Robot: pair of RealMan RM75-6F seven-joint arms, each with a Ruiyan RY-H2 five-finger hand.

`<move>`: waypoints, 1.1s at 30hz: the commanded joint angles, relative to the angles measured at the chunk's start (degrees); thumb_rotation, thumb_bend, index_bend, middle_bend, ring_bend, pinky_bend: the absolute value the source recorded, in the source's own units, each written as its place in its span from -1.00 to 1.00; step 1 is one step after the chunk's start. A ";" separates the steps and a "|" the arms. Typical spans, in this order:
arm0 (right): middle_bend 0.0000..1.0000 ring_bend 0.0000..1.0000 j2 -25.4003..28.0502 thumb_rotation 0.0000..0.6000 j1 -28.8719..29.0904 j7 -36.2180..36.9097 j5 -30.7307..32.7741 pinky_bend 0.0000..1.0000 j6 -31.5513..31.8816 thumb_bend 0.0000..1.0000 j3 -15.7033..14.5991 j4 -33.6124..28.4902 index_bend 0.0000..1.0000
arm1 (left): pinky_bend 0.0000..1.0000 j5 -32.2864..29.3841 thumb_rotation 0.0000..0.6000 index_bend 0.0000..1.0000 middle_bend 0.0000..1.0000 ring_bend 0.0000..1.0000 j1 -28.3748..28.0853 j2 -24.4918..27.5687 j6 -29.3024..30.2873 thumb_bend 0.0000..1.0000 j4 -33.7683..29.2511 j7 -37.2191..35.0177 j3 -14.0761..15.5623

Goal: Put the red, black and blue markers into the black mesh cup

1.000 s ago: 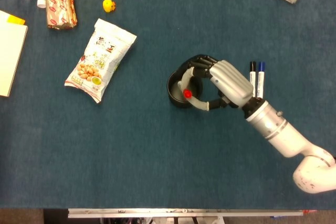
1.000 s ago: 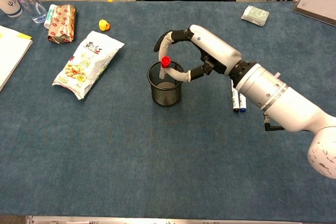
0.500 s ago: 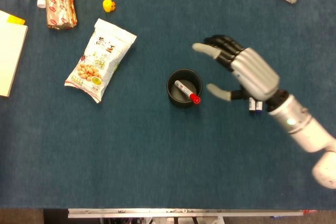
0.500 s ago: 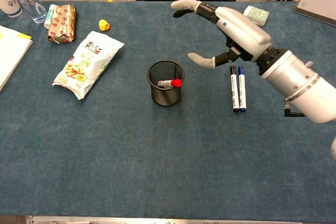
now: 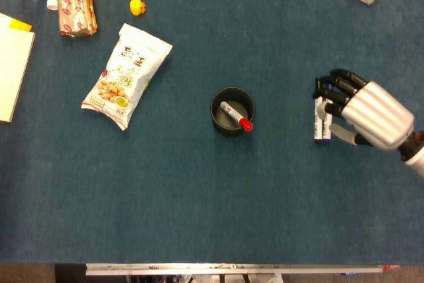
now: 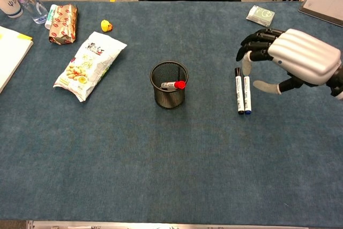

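Chest view: red marker (image 6: 173, 85) slanted inside black mesh cup (image 6: 169, 94), right robot hand (image 6: 292, 57) empty, fingers spread.

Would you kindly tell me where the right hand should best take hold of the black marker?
Probably mid-barrel, from above. The black marker lies flat, with the blue marker close along its right side, so one finger would need to wedge between them. The right hand hovers over their far ends, holding nothing.
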 commanded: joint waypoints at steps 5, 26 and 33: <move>-0.28 -0.61 -2.80 1.00 -1.07 -1.05 -0.73 -0.62 -2.56 -0.49 -2.18 6.39 0.03 | -0.52 -0.19 1.00 -0.80 -0.67 -0.61 0.40 0.13 0.30 -0.61 -0.10 0.05 0.25; -0.28 -0.61 -13.69 1.00 0.60 0.27 0.44 -0.62 -4.58 -0.74 -0.46 19.69 0.03 | -0.52 -0.77 1.00 -0.80 -0.67 -0.61 0.77 -0.07 0.19 -0.61 0.58 -0.45 0.48; -0.28 -0.61 -15.04 1.00 0.83 0.47 1.28 -0.62 -5.28 -0.74 -0.39 22.06 0.03 | -0.51 -1.21 1.00 -0.80 -0.67 -0.61 0.87 -0.20 0.02 -0.61 0.94 -0.72 0.46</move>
